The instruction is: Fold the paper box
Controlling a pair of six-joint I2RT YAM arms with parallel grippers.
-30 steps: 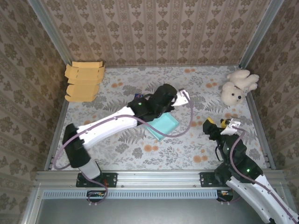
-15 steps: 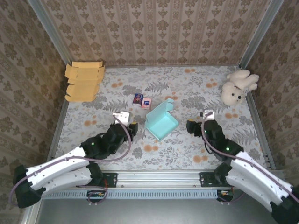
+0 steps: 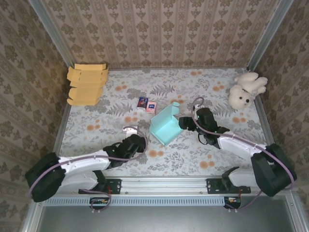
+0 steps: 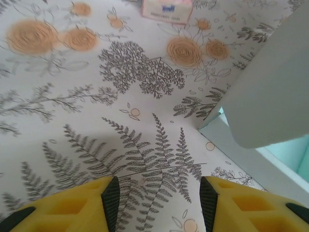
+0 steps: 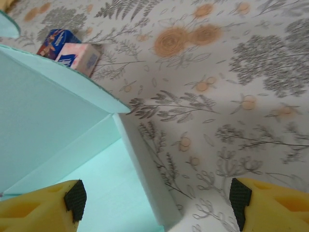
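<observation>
- Bottom of the top view: the left gripper (image 3: 140, 141) sits low over the table (image 3: 203, 159), lower left of centre, near the box but apart from it.
- From its wrist camera, the left gripper (image 4: 157, 203) has its yellow fingers (image 4: 72, 208) parted with only the flowered cloth between them: jaws apart, holding nothing.
- Right side now: the right gripper (image 3: 182, 123) is just beside the right edge of the paper box (image 3: 165, 129), middle of the frame.
- Its own camera shows the right gripper (image 5: 157, 200) spread wide, one yellow finger (image 5: 38, 208) at bottom left over the box floor, the other at bottom right over the cloth. The near wall of the box (image 5: 58, 111) runs up between them. Jaws spread, clamped on nothing.
- The box is pale teal and open-topped, with one flap standing up on its far side; the left wrist camera catches that flap at the right edge (image 4: 270, 92).
- Just beyond it, two small packets lie side by side, one blue (image 3: 142, 102) and one pink (image 3: 152, 106).
- Far right, a cream teddy bear (image 3: 245, 90) lies by the rail.
- Far left corner, a stack of flat cardboard (image 3: 87, 84).
</observation>
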